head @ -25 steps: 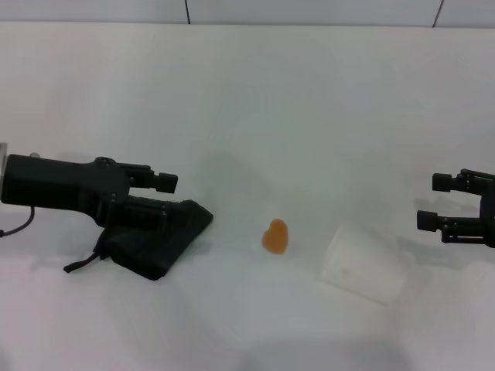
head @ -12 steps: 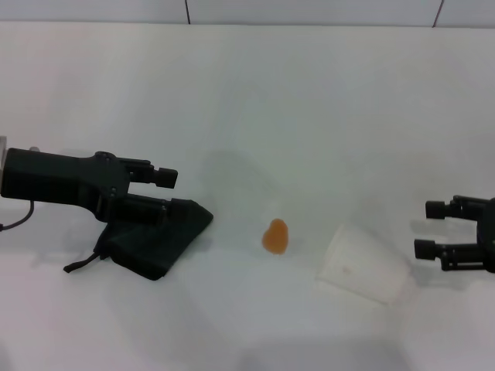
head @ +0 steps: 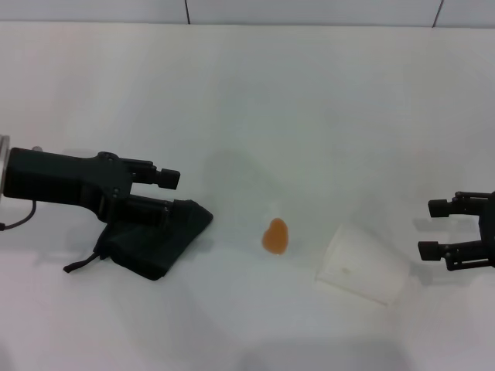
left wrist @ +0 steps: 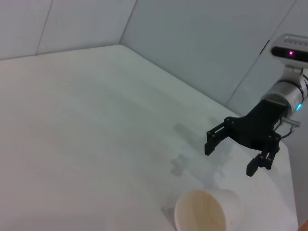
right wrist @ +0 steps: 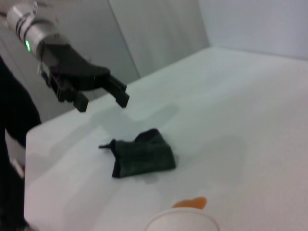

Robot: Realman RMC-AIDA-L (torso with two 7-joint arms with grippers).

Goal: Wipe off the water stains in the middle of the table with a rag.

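The rag (head: 155, 239), a dark folded cloth with a cord loop, lies left of centre on the white table (head: 255, 100). My left gripper (head: 168, 195) is open and hovers just over the rag's far edge. In the right wrist view this left gripper (right wrist: 102, 102) hangs above the table behind the rag (right wrist: 142, 154), holding nothing. The water stains (head: 274, 235) form one small orange blob in the middle, about a hand's width right of the rag. My right gripper (head: 431, 229) stands open and empty at the far right.
A white paper cup (head: 362, 264) lies on its side between the stain and my right gripper. The left wrist view shows the cup (left wrist: 202, 211) mouth-on, with the right gripper (left wrist: 231, 159) beyond it. A wall runs behind the table.
My right gripper has dropped lower in the head view, nearer the front edge, and stays open. The left gripper has barely shifted over the rag. Rag, stain and cup have not moved.
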